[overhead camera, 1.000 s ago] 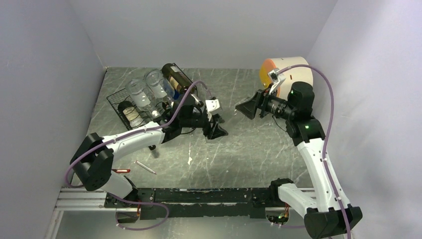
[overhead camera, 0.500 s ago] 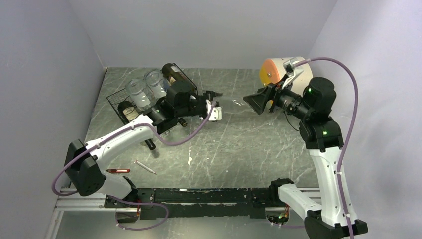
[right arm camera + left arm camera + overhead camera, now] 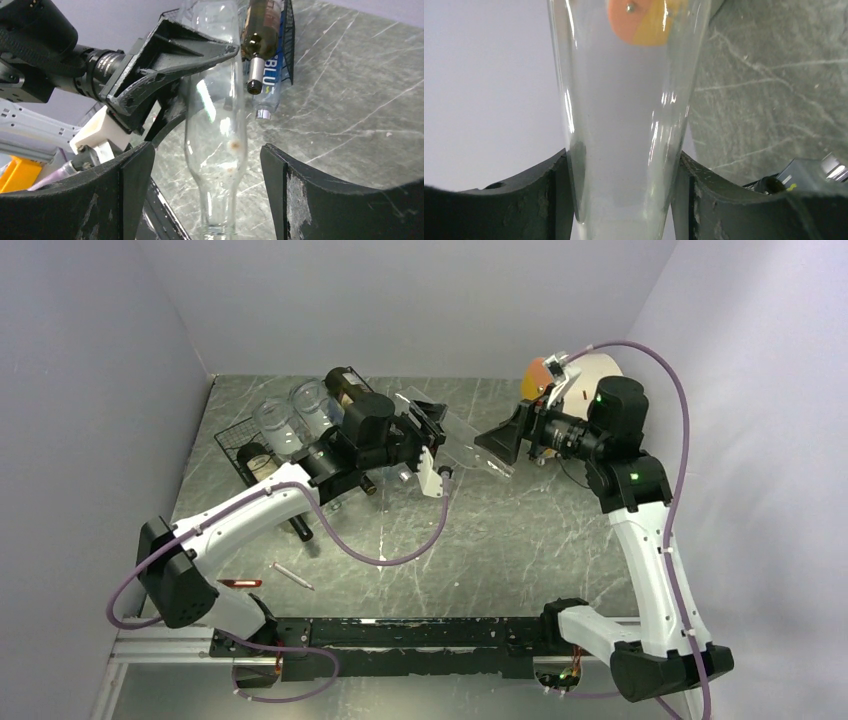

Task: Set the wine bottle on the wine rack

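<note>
Clear glass wine bottle (image 3: 215, 115) hangs in mid-air to the right of the wine rack (image 3: 228, 445), clamped round its body by my left gripper (image 3: 623, 155), while my right gripper (image 3: 206, 150) is spread wide either side of the neck, not touching. I judge this a hand-to-hand moment, so I'd never let both grips be loose together. Count: one bottle aloft, five racked (three clear, one dark, one cream-labelled), one rack.
</note>
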Available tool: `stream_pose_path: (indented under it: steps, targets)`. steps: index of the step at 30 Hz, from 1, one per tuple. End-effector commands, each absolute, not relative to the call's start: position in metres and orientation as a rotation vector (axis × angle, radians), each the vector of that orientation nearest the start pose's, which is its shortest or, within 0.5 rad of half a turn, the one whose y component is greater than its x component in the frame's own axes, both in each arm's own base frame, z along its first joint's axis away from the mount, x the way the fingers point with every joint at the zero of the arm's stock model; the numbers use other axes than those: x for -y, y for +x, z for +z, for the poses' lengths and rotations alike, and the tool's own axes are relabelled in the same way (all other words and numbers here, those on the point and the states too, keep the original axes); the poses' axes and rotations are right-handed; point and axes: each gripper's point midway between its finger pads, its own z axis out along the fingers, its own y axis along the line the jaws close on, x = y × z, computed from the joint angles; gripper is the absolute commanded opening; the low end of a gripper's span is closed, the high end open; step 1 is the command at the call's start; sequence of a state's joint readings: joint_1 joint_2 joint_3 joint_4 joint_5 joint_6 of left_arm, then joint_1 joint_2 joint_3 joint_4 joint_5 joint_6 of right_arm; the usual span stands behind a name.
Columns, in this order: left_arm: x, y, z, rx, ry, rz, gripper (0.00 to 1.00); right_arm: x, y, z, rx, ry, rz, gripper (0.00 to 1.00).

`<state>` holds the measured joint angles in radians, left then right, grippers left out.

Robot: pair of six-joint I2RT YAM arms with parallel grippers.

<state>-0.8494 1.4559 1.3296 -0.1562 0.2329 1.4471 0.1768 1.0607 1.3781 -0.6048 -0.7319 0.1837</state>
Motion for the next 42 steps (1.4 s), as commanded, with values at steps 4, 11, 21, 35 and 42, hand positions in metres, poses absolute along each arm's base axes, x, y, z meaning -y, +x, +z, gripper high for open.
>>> stream_pose_path:
  steps: [4, 11, 21, 35, 42]
  targets:
    - [0.364, 0.327, 0.384, -0.454, 1.697, 0.388, 0.07, -0.188, 0.257, 0.359, -1.86, -0.538, 0.956, 0.82]
    - [0.363, 0.323, 0.386, -0.421, 1.687, 0.405, 0.07, -0.205, 0.267, 0.332, -1.905, -0.546, 0.873, 0.8]
    - [0.361, 0.32, 0.388, -0.426, 1.681, 0.392, 0.07, -0.209, 0.278, 0.308, -1.962, -0.53, 0.809, 0.67]
    - [0.36, 0.31, 0.399, -0.556, 1.459, 0.187, 0.77, -0.192, 0.294, 0.336, -1.874, -0.371, 0.713, 0.0]
    - [0.347, 0.29, 0.393, -0.707, 1.249, -0.067, 0.91, -0.178, 0.305, 0.353, -1.822, -0.244, 0.649, 0.0]
